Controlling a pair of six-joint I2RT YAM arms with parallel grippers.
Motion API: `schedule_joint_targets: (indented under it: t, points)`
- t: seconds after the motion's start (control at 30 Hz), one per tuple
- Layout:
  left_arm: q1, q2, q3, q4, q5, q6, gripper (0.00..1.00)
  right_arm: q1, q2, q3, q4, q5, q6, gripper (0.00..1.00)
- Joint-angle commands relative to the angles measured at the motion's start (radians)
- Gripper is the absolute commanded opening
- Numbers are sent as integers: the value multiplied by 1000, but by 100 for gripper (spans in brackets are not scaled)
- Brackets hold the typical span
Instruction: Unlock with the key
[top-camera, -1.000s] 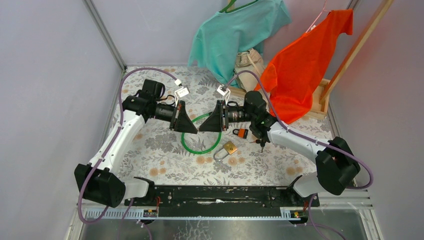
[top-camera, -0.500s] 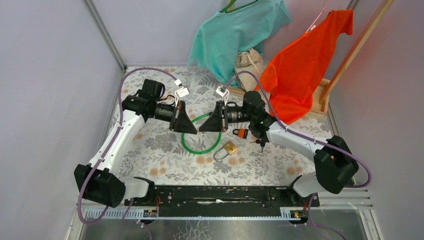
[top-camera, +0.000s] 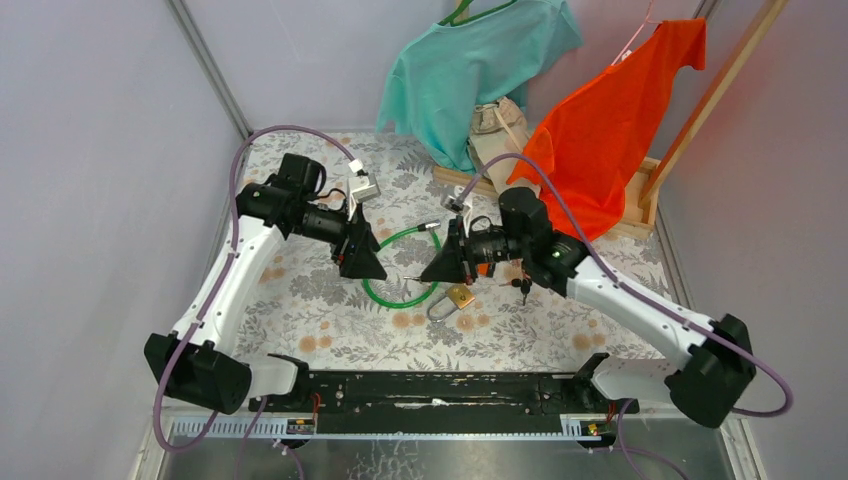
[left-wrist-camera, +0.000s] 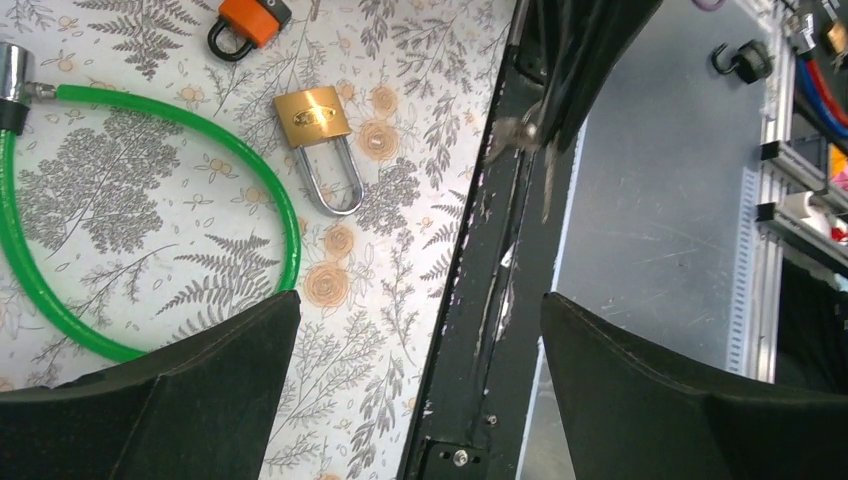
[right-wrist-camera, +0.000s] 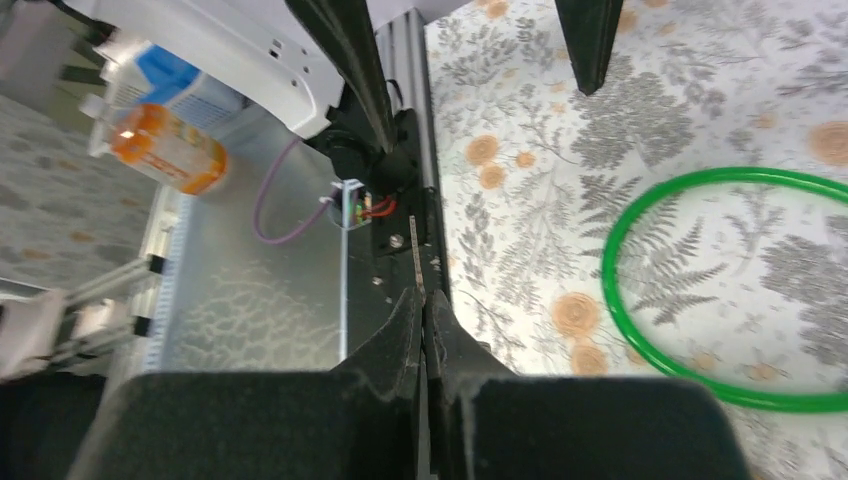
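The key (right-wrist-camera: 415, 262) is pinched in the tightly closed right tool (right-wrist-camera: 422, 305), while the left tool (left-wrist-camera: 418, 305) opposite is spread wide, empty.

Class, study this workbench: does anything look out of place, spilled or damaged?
Nothing is spilled or broken. Only the teal shirt and orange shirt hanging at the back seem unrelated to unlocking.

brass padlock (left-wrist-camera: 313, 117): lying flat, shackle shut | key (right-wrist-camera: 415, 265): thin, silver, pinched in right claw (right-wrist-camera: 422, 300)

Padlock (top-camera: 460, 296) on the table (top-camera: 520, 330) just right of the cable loop (top-camera: 400, 304), small padlock (left-wrist-camera: 250, 18) behind it
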Motion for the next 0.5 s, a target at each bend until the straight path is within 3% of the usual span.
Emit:
schedule_joint_targets:
  t: [0.0, 0.23, 0.47]
  points:
    - [5, -41, -10, -63, -45, 93, 97, 8, -88, 39, -187, 87, -245, 0]
    - [-3, -22, -47, -60, -59, 101, 95, 8, -108, 83, -298, 88, -349, 0]
    - [-47, -5, -59, -7, -66, 83, 97, 8, -98, 92, -309, 72, -332, 0]
